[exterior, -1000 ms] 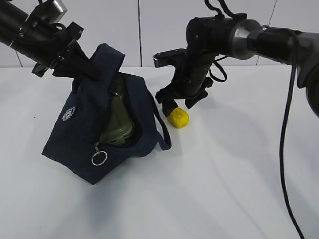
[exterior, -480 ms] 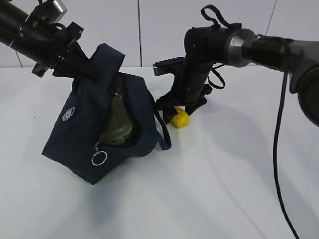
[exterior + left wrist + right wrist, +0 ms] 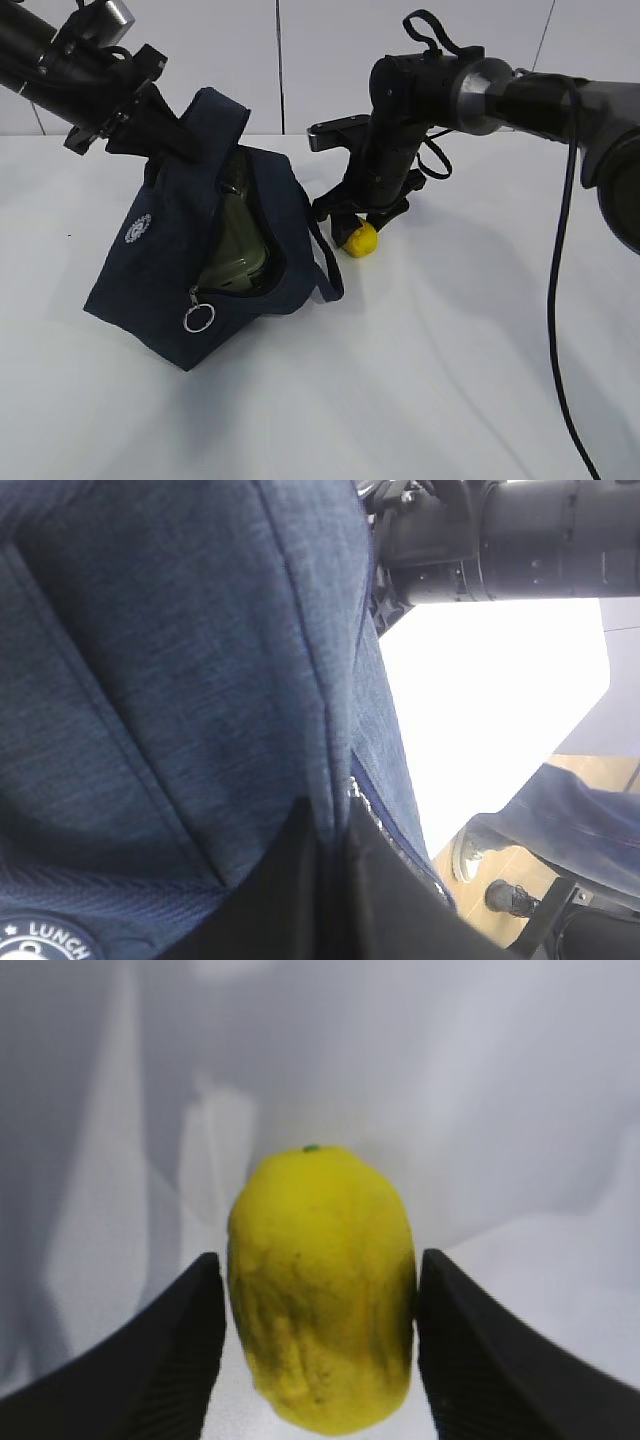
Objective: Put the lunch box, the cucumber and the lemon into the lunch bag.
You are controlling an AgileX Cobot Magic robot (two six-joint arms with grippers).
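Observation:
The navy lunch bag (image 3: 150, 270) stands tilted on the white table, its mouth open to the right. The lunch box (image 3: 238, 245), sage-green lid outward, sits inside it. I cannot make out the cucumber. My left gripper (image 3: 160, 130) is shut on the bag's top edge and holds it up; in the left wrist view its fingers (image 3: 300, 900) pinch a fold of the bag fabric (image 3: 180, 680). The yellow lemon (image 3: 360, 240) lies on the table right of the bag. My right gripper (image 3: 357, 222) is down over it, and its fingers (image 3: 180, 1360) press both sides of the lemon (image 3: 320, 1290).
The bag's silver ring pull (image 3: 199, 319) hangs at the front, and a loop handle (image 3: 328, 265) droops toward the lemon. A black cable (image 3: 560, 300) hangs from the right arm. Past the table edge a person's shoes (image 3: 480, 865) stand on the floor.
My right gripper has come down over the lemon and closed its fingers round it. The bag and my left gripper have not moved.

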